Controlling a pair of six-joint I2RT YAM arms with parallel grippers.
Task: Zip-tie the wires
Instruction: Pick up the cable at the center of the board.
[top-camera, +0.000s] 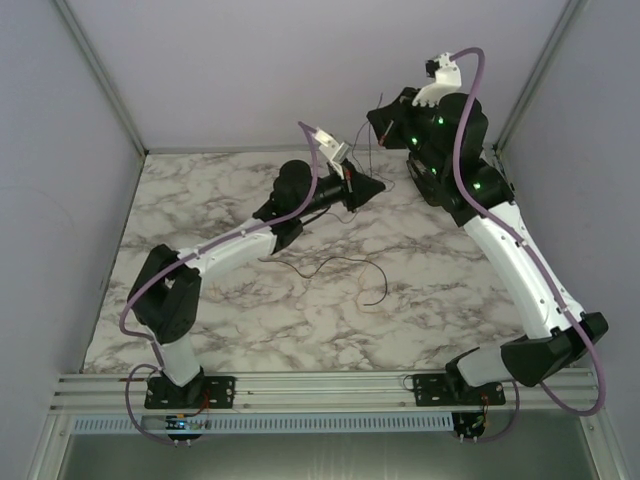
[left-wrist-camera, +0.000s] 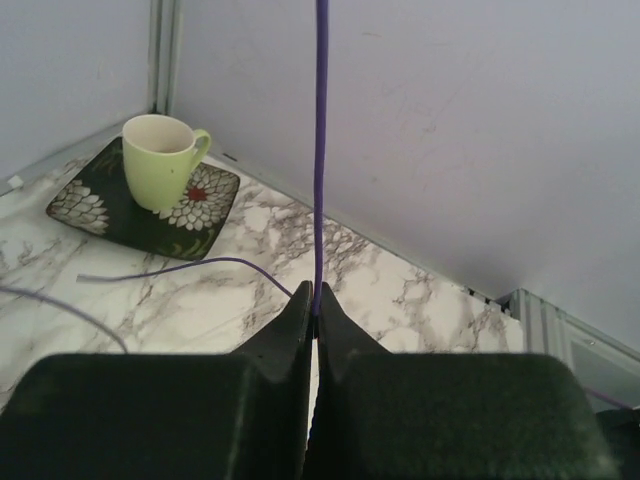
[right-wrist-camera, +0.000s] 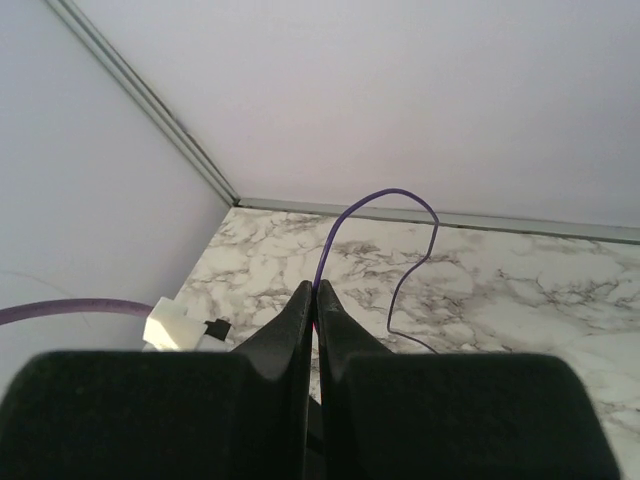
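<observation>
**Both hands pinched shut on thin wires above the marble worktop**

The left hand (left-wrist-camera: 315, 300) reaches over the middle of the worktop (top-camera: 190, 215), towards its far edge. Its fingers are pressed together on one of the wires (left-wrist-camera: 321, 150), which runs straight up from the tips and looks purplish in the wrist view. Beyond that hand, in a corner of the worktop against the walls, a pale green mug (left-wrist-camera: 160, 160) stands upright on a dark square plate (left-wrist-camera: 120, 225) with a flower pattern.

More of the wires lie loose near the middle of the worktop, on the near-edge side of the left hand. They form an open curl whose end hooks round to the right.

The right hand (right-wrist-camera: 316, 292) is raised above the worktop near the far right corner. Its fingers are clenched on a wire that arcs up from the tips and drops in a loop to the marble. Fine strands show between the two hands in the top view, too thin to trace.
</observation>
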